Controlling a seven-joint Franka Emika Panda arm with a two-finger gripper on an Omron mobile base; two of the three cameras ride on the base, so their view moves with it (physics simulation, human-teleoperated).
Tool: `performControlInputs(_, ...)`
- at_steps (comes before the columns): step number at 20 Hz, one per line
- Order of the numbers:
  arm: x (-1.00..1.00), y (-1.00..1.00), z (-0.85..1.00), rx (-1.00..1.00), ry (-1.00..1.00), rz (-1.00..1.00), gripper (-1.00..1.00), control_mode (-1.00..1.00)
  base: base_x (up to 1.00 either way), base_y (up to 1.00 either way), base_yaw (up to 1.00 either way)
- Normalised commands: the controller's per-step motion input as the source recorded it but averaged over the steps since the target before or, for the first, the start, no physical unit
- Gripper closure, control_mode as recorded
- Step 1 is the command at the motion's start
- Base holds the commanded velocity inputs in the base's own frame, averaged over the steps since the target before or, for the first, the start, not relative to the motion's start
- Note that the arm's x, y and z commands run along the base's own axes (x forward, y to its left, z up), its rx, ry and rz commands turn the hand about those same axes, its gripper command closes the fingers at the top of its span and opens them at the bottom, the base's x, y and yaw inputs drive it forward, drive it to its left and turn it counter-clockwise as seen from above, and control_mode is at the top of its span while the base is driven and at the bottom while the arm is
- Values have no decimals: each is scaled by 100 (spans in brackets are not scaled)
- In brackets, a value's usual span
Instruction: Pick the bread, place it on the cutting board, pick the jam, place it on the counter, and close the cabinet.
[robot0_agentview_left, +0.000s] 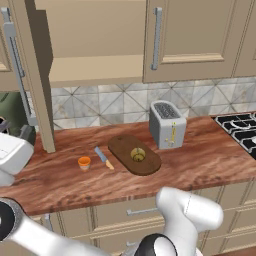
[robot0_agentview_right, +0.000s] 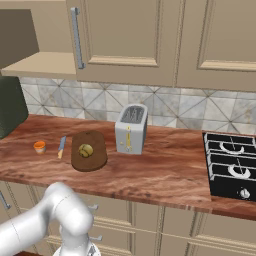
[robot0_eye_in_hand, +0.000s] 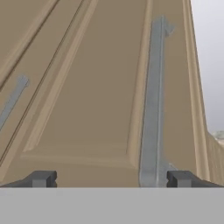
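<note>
On the reddish wood-grain table (robot0_agentview_left: 200, 165), the bread (robot0_agentview_left: 137, 154) rests on the dark oval cutting board (robot0_agentview_left: 134, 154), with the jam (robot0_agentview_left: 84, 162) standing left of it beyond a small knife (robot0_agentview_left: 104, 157). Up close in the hand view, the tool (robot0_eye_in_hand: 109, 178), fingers apart and holding nothing, faces the panelled door of the cabinet (robot0_eye_in_hand: 96, 100), whose grey bar handle (robot0_eye_in_hand: 153, 100) runs up just inside the right fingertip. Left base view: that door stands open.

Cabinet (robot0_agentview_left: 95, 55): left door (robot0_agentview_left: 37, 75) swung open, inner shelf bare. Bread (robot0_agentview_left: 137, 154) lies on cutting board (robot0_agentview_left: 134, 154) on counter (robot0_agentview_left: 200, 160). Jam (robot0_agentview_left: 84, 162) upright left of knife (robot0_agentview_left: 104, 157). Toaster (robot0_agentview_left: 167, 124) right of board.
</note>
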Motion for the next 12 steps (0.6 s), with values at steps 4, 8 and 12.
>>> performControlInputs(4, 0, -15, 4, 0, 0, -2, -100, -100, 0, 0, 0)
performControlInputs(8, 0, -15, 0, 0, -1, 0, -100, -100, 0, 0, 0)
performControlInputs(12, 0, -13, 2, 0, -2, 0, -100, -100, 0, 0, 0)
